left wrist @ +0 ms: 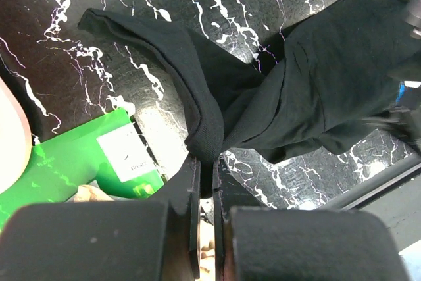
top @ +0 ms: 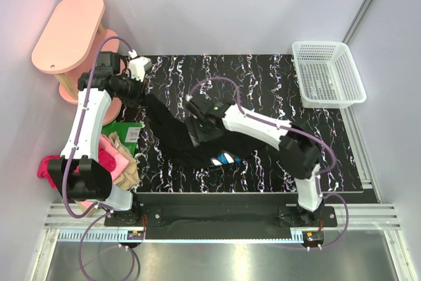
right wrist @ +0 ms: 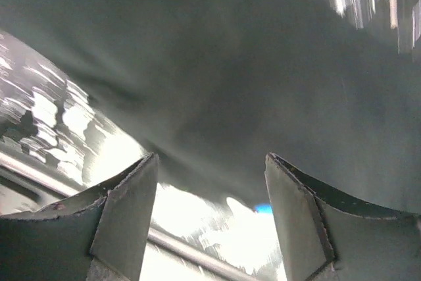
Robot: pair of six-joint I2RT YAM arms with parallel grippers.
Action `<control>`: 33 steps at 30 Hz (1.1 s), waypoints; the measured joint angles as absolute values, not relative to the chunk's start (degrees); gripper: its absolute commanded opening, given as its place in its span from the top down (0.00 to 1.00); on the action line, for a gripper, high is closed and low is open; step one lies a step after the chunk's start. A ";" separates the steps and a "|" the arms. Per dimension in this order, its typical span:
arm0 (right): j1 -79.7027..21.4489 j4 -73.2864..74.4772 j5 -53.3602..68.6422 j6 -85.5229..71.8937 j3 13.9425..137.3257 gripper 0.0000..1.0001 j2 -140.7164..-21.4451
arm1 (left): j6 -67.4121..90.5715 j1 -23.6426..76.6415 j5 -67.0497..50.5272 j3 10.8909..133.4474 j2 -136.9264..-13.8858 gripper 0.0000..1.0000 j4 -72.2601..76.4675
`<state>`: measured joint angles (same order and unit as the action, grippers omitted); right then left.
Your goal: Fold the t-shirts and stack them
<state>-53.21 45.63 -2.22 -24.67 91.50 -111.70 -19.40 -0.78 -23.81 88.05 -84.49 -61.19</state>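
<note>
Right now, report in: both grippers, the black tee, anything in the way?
Left gripper shut on edge of black t-shirt. Right gripper open over the same shirt. Green packet lies close on its left; pink and tan t-shirts heaped beyond.

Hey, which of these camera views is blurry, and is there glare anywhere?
Right wrist view: heavily smeared, the black t-shirt and the white veins of the table streaked, bright glare at the open right gripper. Left wrist view: sharp where the left gripper pinches the shirt's hem, blurred at the right edge. Top external view: sharp, evenly lit.
</note>
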 measured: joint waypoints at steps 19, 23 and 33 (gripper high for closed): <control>-57.01 35.40 1.87 1.32 114.50 0.29 -124.55 | -19.20 3.68 -21.28 85.89 -83.29 1.00 -65.10; -60.47 35.35 -3.16 5.61 112.27 0.30 -125.16 | -19.07 3.29 -19.57 86.70 -83.53 1.00 -66.59; -65.10 27.99 -10.04 6.37 109.67 0.39 -125.62 | -20.73 3.42 -16.47 91.66 -84.23 1.00 -71.42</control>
<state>-65.10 27.99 -10.04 6.37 109.67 -125.62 -20.73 3.42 -16.47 91.66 -84.23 -71.42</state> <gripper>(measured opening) 0.626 0.046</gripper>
